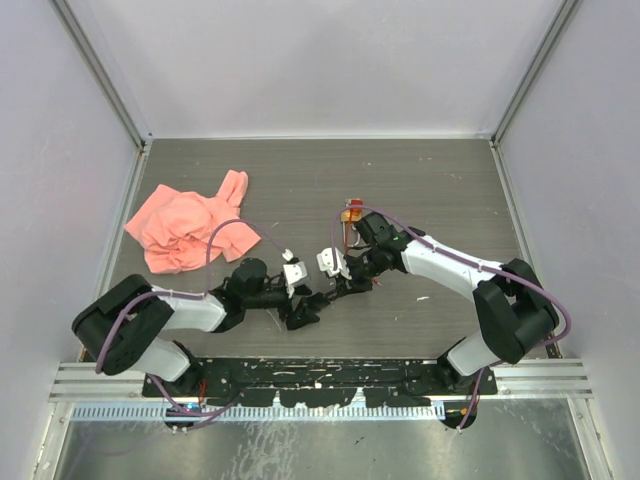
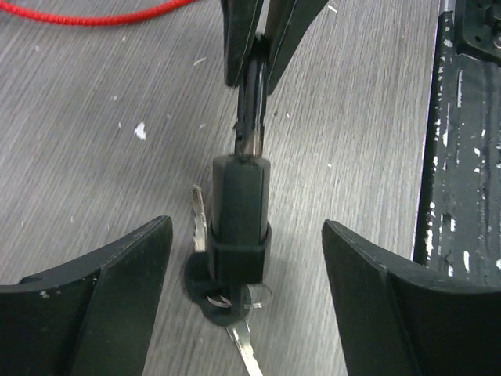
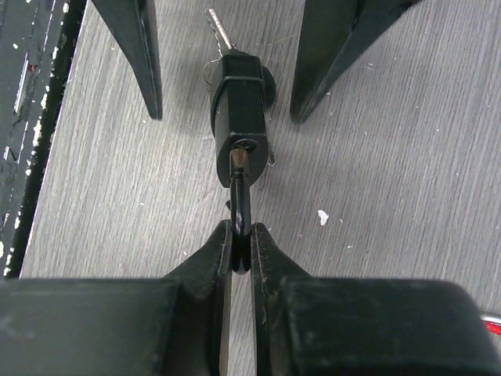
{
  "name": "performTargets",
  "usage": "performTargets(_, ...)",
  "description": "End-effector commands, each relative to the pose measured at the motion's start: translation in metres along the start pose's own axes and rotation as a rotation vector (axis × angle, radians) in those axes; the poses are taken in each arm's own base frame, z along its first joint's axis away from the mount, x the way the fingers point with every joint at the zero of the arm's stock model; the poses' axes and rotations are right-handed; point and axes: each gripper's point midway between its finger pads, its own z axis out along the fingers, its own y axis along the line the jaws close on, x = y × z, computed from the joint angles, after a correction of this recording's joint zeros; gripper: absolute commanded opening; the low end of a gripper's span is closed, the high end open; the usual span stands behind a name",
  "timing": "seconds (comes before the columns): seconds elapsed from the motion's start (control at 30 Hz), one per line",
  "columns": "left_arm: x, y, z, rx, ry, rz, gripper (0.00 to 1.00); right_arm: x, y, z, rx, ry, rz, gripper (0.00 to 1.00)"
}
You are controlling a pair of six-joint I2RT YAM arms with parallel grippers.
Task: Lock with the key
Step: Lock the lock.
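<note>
A pink cloth [image 1: 190, 230] is seen crumpled on the grey table [image 1: 440, 180], well away from the padlock [image 2: 239, 211] on its far left side. A red cord [image 2: 94, 17] is laid across the tabletop beyond the padlock's shackle [image 3: 241, 192]. A black base plate [image 2: 462, 157] with chipped paint runs along the near side of the padlock. Nothing is placed between the padlock and either claw.

From above, the padlock is largely covered by the two claws and cannot be picked out clearly. The shackle is viewed edge-on, so it cannot be told whether it is latched. A round black key head is seen at the padlock's bottom end, but whether it is seated in the keyhole cannot be told.

The padlock is a black, boxy block with a thin metal shackle, and it is held above the table between the two claws. Loose silver keys [image 2: 244, 348] on a ring are spread at its bottom end. The left claw [image 2: 246, 227] is held wide, one finger on each side of the body and not touching it. The right claw [image 3: 241, 239] is pinched tight on the shackle.
</note>
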Motion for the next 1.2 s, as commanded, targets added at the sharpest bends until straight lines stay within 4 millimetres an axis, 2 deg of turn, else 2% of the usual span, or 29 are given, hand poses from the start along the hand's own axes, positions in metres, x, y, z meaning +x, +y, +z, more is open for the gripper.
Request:
performTargets(0.0, -0.031, 0.005, 0.017, 0.015, -0.061, 0.105, 0.74, -0.03, -0.008, -0.004, -0.002, -0.103, -0.064, 0.01)
performTargets(0.17, -0.032, 0.007, 0.022, 0.016, -0.056, 0.083, 0.5, -0.03, -0.006, -0.004, -0.01, -0.107, -0.058, 0.01)
performTargets(0.2, -0.031, 0.007, 0.023, 0.02, -0.049, 0.079, 0.48, -0.031, -0.006, -0.004, -0.01, -0.109, -0.057, 0.01)
performTargets(0.5, -0.013, -0.002, 0.028, 0.087, -0.006, 0.045, 0.5, -0.033, -0.007, -0.005, -0.011, -0.114, -0.049, 0.01)
performTargets(0.53, -0.014, -0.002, 0.028, 0.089, -0.01, 0.044, 0.46, -0.034, -0.007, -0.004, -0.012, -0.116, -0.05, 0.01)
performTargets(0.6, -0.014, -0.003, 0.029, 0.095, -0.013, 0.041, 0.24, -0.034, -0.005, -0.004, -0.018, -0.12, -0.044, 0.02)
performTargets(0.67, -0.017, -0.003, 0.03, 0.097, -0.022, 0.044, 0.1, -0.034, -0.005, -0.003, -0.022, -0.124, -0.03, 0.03)
performTargets(0.73, -0.02, -0.003, 0.028, 0.093, -0.034, 0.06, 0.01, -0.034, -0.006, -0.003, -0.023, -0.123, -0.005, 0.09)
performTargets(0.77, -0.022, -0.002, 0.027, 0.085, -0.039, 0.07, 0.0, -0.035, -0.008, -0.004, -0.019, -0.123, 0.018, 0.14)
performTargets(0.87, -0.024, 0.001, 0.021, 0.052, -0.049, 0.108, 0.0, -0.039, -0.01, -0.014, -0.032, -0.163, 0.081, 0.41)
performTargets(0.97, -0.025, 0.003, 0.014, 0.025, -0.059, 0.145, 0.0, -0.042, -0.013, -0.033, -0.017, -0.233, 0.123, 0.57)
performTargets(1.07, -0.03, 0.002, 0.01, 0.017, -0.076, 0.172, 0.0, -0.044, -0.008, -0.041, -0.007, -0.269, 0.111, 0.62)
performTargets(1.17, -0.037, 0.001, 0.008, 0.015, -0.091, 0.186, 0.0, -0.045, -0.005, -0.039, -0.016, -0.292, 0.104, 0.59)
